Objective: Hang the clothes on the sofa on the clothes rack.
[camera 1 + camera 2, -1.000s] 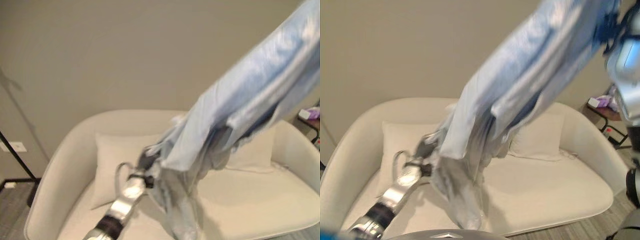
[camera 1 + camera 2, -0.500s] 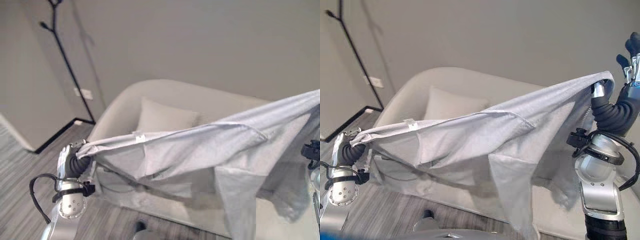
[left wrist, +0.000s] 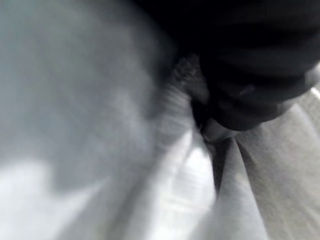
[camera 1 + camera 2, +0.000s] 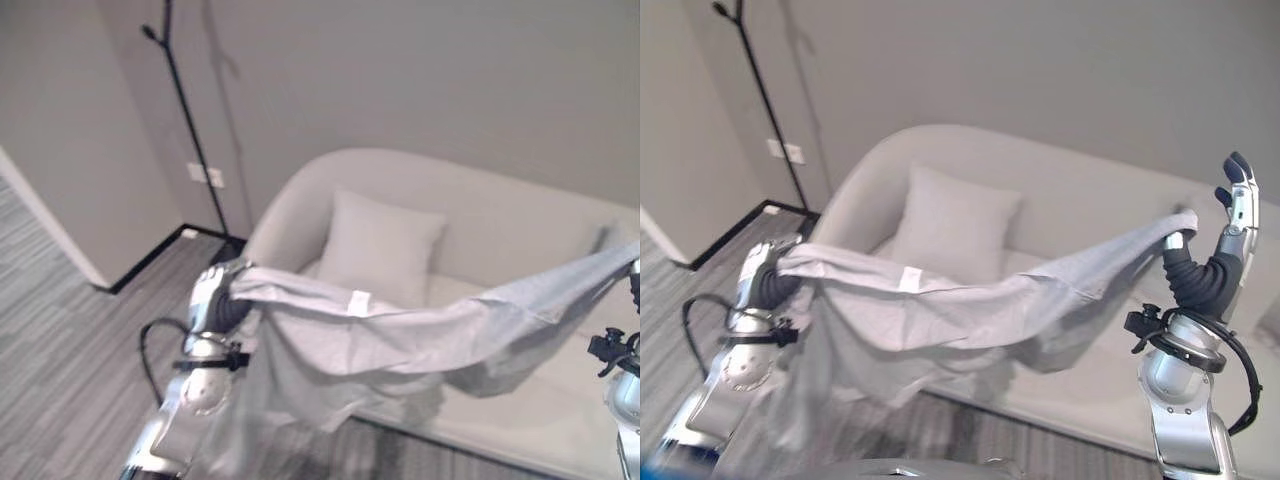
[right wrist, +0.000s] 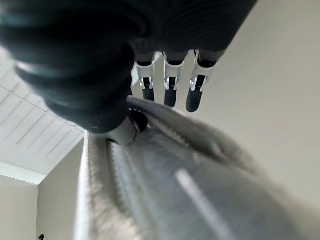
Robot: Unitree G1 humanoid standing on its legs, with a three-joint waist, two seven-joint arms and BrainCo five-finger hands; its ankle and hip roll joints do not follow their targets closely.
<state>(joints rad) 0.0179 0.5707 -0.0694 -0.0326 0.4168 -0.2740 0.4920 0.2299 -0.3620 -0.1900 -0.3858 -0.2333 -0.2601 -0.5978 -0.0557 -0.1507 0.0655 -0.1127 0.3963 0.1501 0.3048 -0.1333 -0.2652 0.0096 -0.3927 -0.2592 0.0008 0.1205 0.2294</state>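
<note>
A pale grey-blue shirt point(image 4: 970, 300) is stretched in the air between my two hands, sagging in the middle in front of the cream sofa point(image 4: 1040, 170). My left hand point(image 4: 762, 275) is wrapped in one end of the cloth point(image 3: 100, 125), low on the left. My right hand point(image 4: 1236, 212) is raised on the right with its fingers point(image 5: 170, 90) straight. The other end of the shirt point(image 5: 165, 190) is draped over its thumb. The black clothes rack point(image 4: 767, 105) stands against the wall beyond my left hand.
A cream pillow point(image 4: 950, 225) leans on the sofa's back. The wall's black skirting board runs along the grey striped floor by the sofa's left end. A wall corner point(image 4: 680, 150) juts out at the left.
The camera has swung left from the sofa towards the rack. The shirt, earlier held high on the right, now hangs lower and stretched between my hands. My right hand has come down.
</note>
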